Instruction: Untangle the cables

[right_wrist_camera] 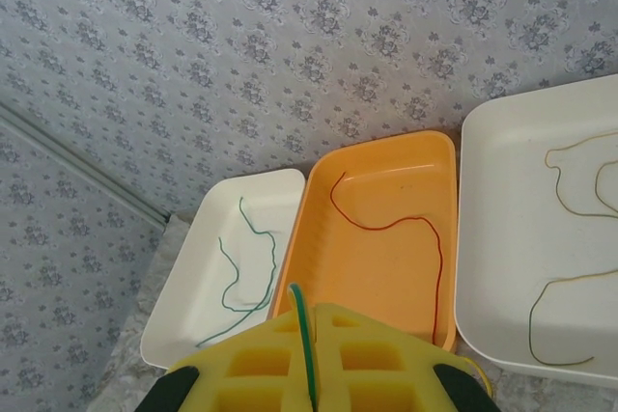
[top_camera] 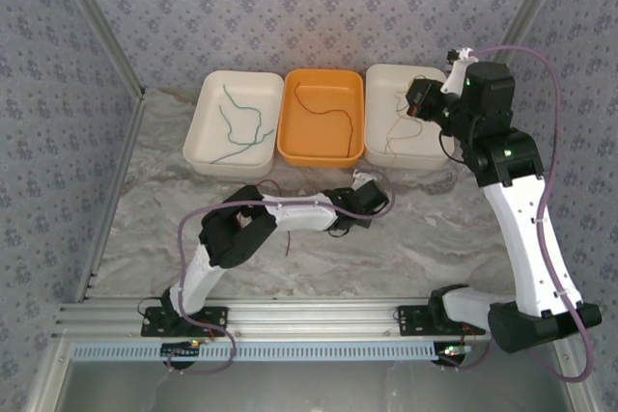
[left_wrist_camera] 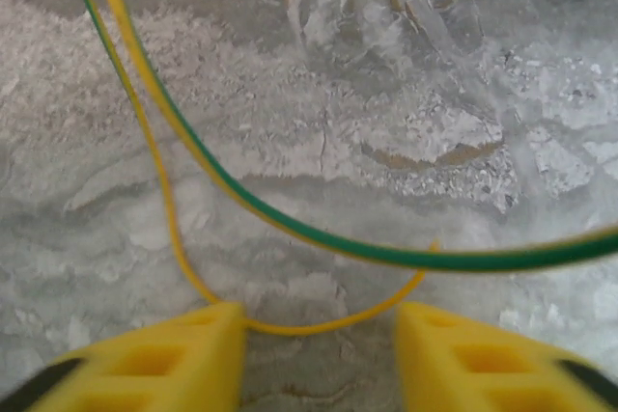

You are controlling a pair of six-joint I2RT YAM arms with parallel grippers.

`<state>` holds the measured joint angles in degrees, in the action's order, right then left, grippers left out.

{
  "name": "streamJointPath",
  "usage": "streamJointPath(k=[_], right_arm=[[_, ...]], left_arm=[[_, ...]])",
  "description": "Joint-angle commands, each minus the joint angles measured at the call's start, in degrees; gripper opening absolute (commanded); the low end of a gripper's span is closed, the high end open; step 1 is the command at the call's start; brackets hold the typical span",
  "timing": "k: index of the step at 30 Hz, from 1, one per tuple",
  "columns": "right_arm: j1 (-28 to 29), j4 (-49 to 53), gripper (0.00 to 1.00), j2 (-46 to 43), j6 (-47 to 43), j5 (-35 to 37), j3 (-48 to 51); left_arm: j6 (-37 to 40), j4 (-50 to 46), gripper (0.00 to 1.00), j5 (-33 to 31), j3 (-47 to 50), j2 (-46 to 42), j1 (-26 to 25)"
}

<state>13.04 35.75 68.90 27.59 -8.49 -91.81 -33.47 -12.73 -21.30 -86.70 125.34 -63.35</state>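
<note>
Marbled table (top_camera: 425,238) carries three trays at upper frame, each with cables; left gripper (left_wrist_camera: 319,359) spread around a yellow cable (left_wrist_camera: 169,219) at centre; right gripper (right_wrist_camera: 309,354) pinching a green-yellow cable (right_wrist_camera: 301,320) upper right

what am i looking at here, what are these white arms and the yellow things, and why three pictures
Two white robot arms stand bolted to a marble-patterned table. One picture looks down from above; the other two come from cameras on the wrists, so the yellow blocks are each hand's fingers. At the far edge sit three trays: a white one with a thin green wire, an orange one with a thin red wire, another white one with a yellow-tan wire. The right hand is shut on a green-and-yellow striped wire. The left hand straddles a thin yellow wire on the table.
</note>
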Motion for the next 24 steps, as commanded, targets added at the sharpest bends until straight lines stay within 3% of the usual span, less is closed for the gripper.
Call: streamJointPath(k=[1, 2, 9, 14, 24], right_arm=[[-1.2, -1.0, 0.00, 0.5, 0.4, -1.7, -2.8], [-1.8, -1.8, 0.00, 1.0, 0.1, -2.2, -3.8], [-4.5, -7.6, 0.00, 4.9, -2.1, -5.5, -12.1], [-6.7, -9.1, 0.00, 11.0, -2.2, -5.3, -20.8], [-11.5, -20.2, 0.00, 21.4, 0.3, -8.0, -26.3]], left_arm=[[-0.7, -2.7, 0.07, -2.6, -0.2, 1.2, 0.1], [-1.2, -1.7, 0.00, -2.8, 1.0, 0.3, 0.1], [1.4, 10.9, 0.00, 4.5, 6.6, -8.8, 0.2], [2.1, 14.0, 0.00, 15.2, 3.4, -10.0, 2.2], [0.2, 15.9, 0.00, 24.9, -6.4, -5.7, 5.3]])
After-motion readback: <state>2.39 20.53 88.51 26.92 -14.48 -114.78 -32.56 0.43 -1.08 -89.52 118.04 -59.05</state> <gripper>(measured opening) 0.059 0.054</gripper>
